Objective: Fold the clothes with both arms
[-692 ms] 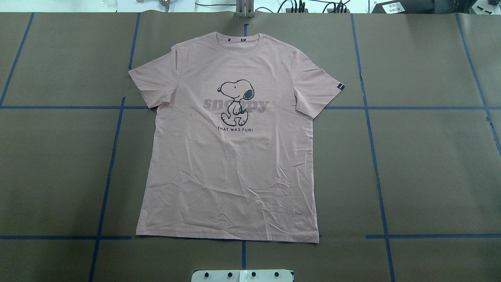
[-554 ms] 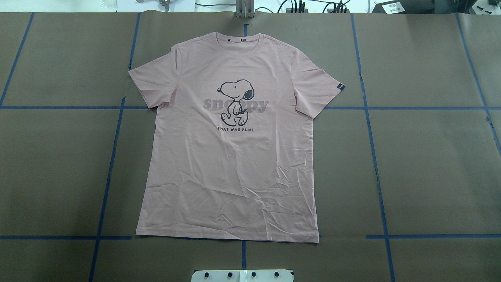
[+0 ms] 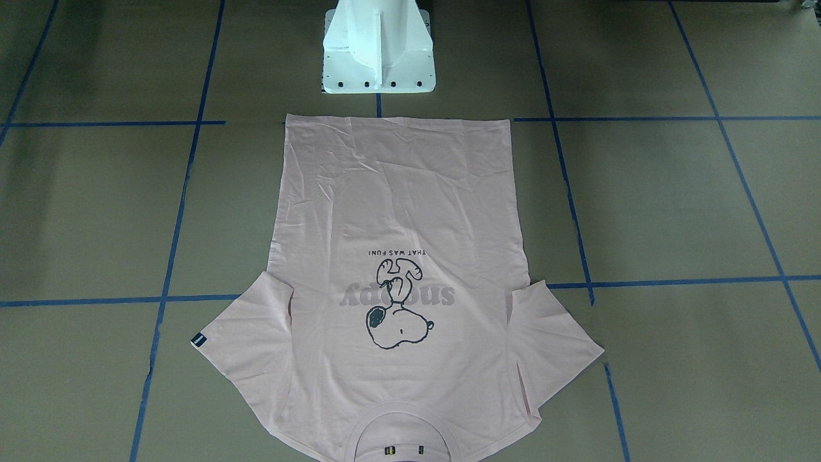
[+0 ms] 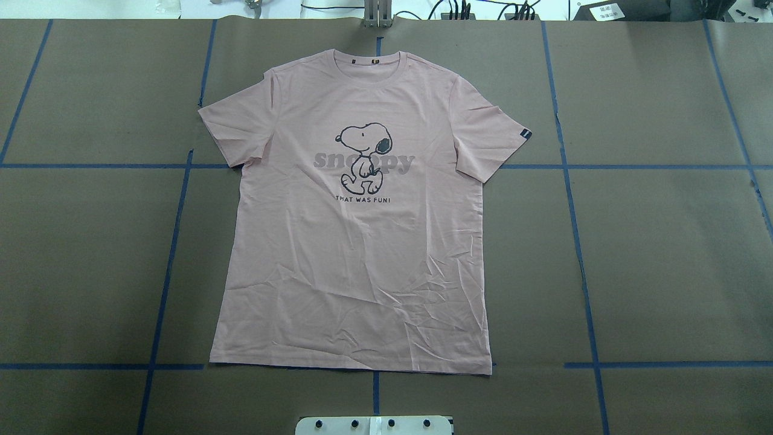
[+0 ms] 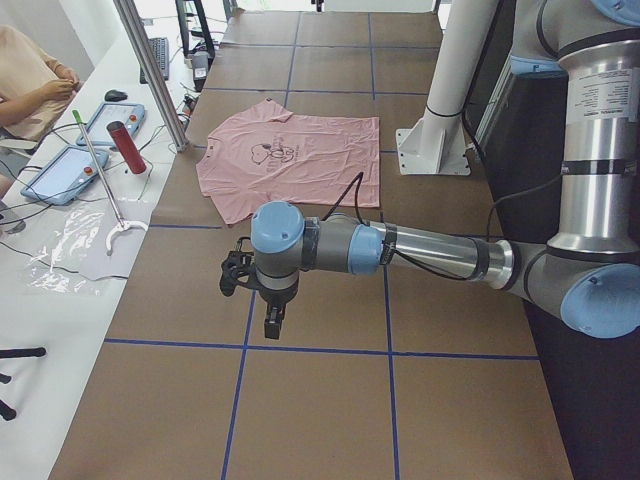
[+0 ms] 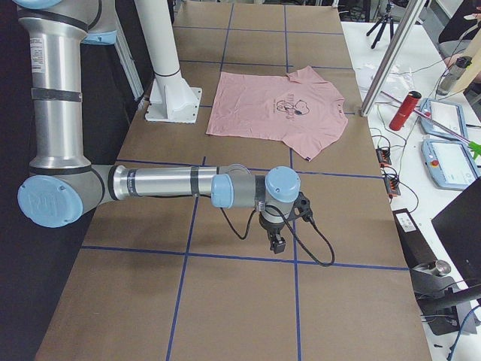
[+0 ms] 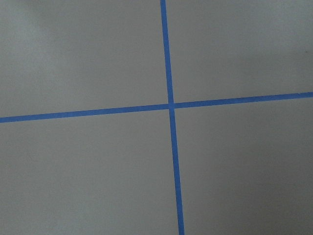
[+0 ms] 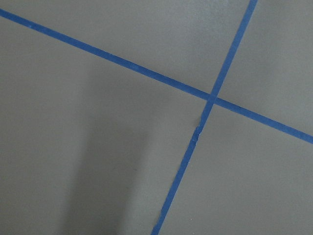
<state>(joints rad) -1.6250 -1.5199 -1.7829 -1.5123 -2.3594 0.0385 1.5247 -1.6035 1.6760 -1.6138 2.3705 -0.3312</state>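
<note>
1. Only the side views show the grippers. The left gripper is small and black. It hangs under a blue-capped wrist and points down over the table, well apart from the T-shirt. Whether its fingers are spread or closed cannot be told.
2. The right gripper hangs likewise at the table's other end, with a black cable looping beside it. Its finger spread cannot be told either.
3. Both wrist cameras show no fingers, only a matte brown surface crossed by blue tape.
4. The left arm and right arm are smooth silver tubes with light blue caps. Each forearm stretches out level above the table, and the upper parts are cut off by the picture edges.
5. The T-shirt lies flat in the middle of the table, between the two grippers and touching neither. It is pale pink cloth, front side up, with short sleeves spread out and fine creases across the lower half.
6. Its long axis runs straight away from the robot. The hem lies near the white pedestal, and the round ribbed collar points to the far edge.
7. The print is a black-outlined Snoopy over grey lettering, with "THAT WAS FUN!" beneath.
8. A small dark tag sits on the edge of the sleeve on the robot's right, its wording too small to read.
9. In the front-facing view the collar is cut off by the lower edge.
</note>
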